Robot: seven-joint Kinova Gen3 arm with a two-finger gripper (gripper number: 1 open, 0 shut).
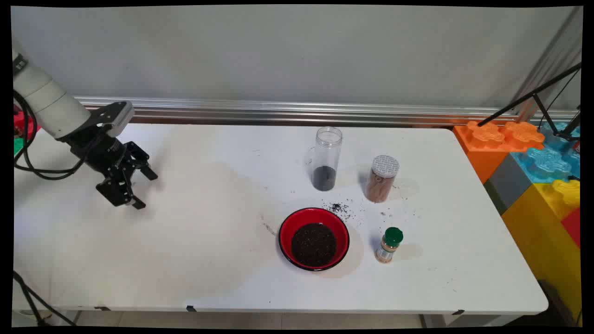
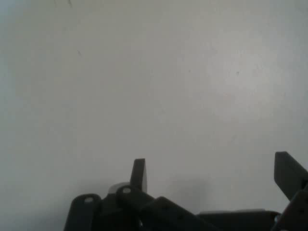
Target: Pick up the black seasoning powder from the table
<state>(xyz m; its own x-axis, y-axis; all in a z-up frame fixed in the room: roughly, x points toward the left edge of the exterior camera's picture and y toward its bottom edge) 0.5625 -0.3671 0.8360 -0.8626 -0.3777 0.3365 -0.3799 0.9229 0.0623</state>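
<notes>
Black tool (image 1: 145,189), fingers spread wide and holding nothing, above the bare left part of the white desk (image 1: 185,241). Well to its right: red bowl (image 1: 313,238) of dark grains, clear tube (image 1: 326,158), capped jar (image 1: 382,178), green-lidded bottle (image 1: 389,245).

- Table (image 1: 195,260): smooth, matt white top, faintly scuffed.
- Gripper (image 1: 144,188): matt black hard plastic or metal; cannot tell which.
- Bowl (image 1: 284,232): glossy red inside, black rim, filled with coarse dark grains.
- Tall jar (image 1: 328,148): clear, smooth plastic.
- Capped jar (image 1: 381,178): clear wall, ridged pale lid.
- Small bottle (image 1: 389,245): glossy green plastic cap.
- Rail (image 1: 287,111): brushed metal.
- Blocks (image 1: 533,157): smooth coloured plastic.
</notes>
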